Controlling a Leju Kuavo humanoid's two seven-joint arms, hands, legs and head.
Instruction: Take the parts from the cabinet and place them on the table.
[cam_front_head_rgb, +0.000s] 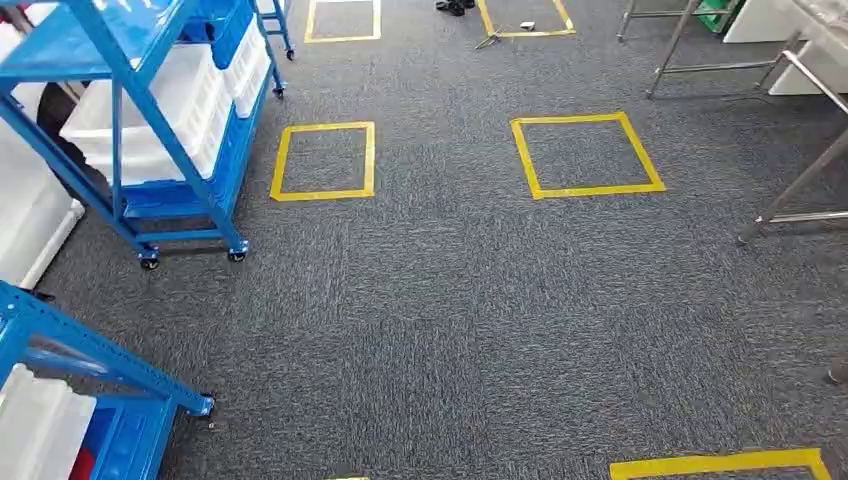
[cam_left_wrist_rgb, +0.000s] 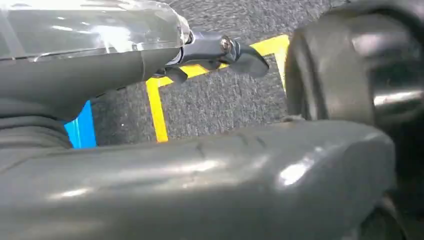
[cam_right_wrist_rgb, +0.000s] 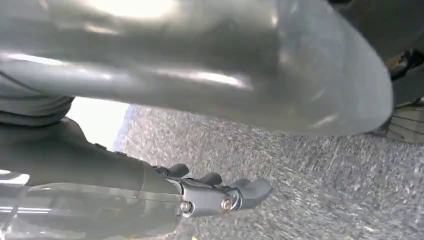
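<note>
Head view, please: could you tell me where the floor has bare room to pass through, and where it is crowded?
The open carpet runs down the middle, around the two yellow tape squares. It is crowded on the left, by the blue wheeled rack with white bins and the nearer blue rack, and on the right, by metal table legs.

Even bright light on carpet (cam_front_head_rgb: 450, 300); wrist views blurred close-up, glare on covers.

I see grey carpet (cam_front_head_rgb: 440, 300) marked with yellow tape squares (cam_front_head_rgb: 585, 153), blue wheeled racks (cam_front_head_rgb: 150, 120) upper left, and metal table legs (cam_front_head_rgb: 800, 185) at right.
</note>
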